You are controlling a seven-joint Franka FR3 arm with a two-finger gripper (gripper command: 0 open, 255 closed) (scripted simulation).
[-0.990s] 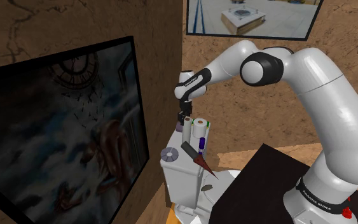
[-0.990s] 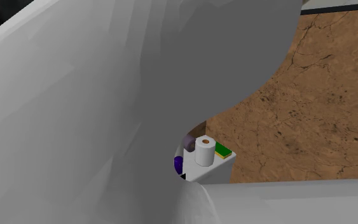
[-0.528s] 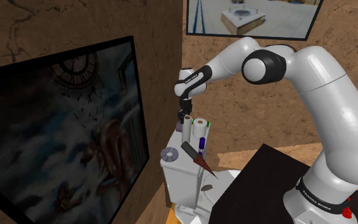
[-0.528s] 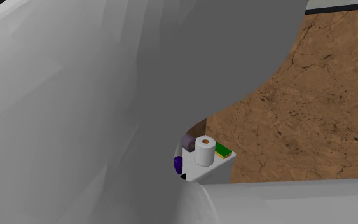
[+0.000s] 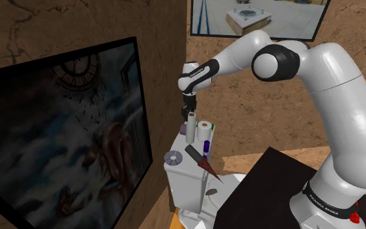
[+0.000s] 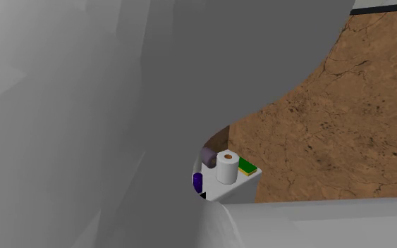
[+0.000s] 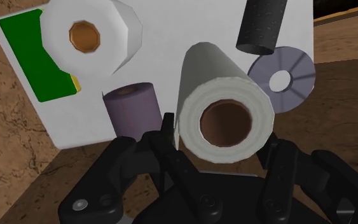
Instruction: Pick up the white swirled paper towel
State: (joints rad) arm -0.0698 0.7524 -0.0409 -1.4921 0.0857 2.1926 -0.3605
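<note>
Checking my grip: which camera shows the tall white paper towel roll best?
The wrist view: the tall white paper towel roll is seen end on, brown core showing, clasped between the fingers. The shoulder view shows it upright under the gripper, beside a shorter white roll. In the second exterior view the arm hides it.

The paper towel (image 7: 225,95) is matt white, softly shaded along its side, around a plain brown, cardboard-like core. The pincer (image 7: 220,137) clasping it is matt black, with small shiny screw heads on its body. The second roll (image 7: 117,28), near a corner of the cistern lid (image 7: 171,25), is matt white with an orange-brown core. The lid itself is smooth, flat white. The black cylinder (image 7: 262,25) looks rough and speckled. The purple-grey cylinder (image 7: 131,111) is smooth and dull. The disc (image 7: 284,77) has a pale metallic sheen in wedges. The green pad (image 7: 31,60) is matt. The arm (image 5: 344,97) has a glossy white shell, and the wall (image 5: 259,123) is mottled, rough-looking brown.
</note>
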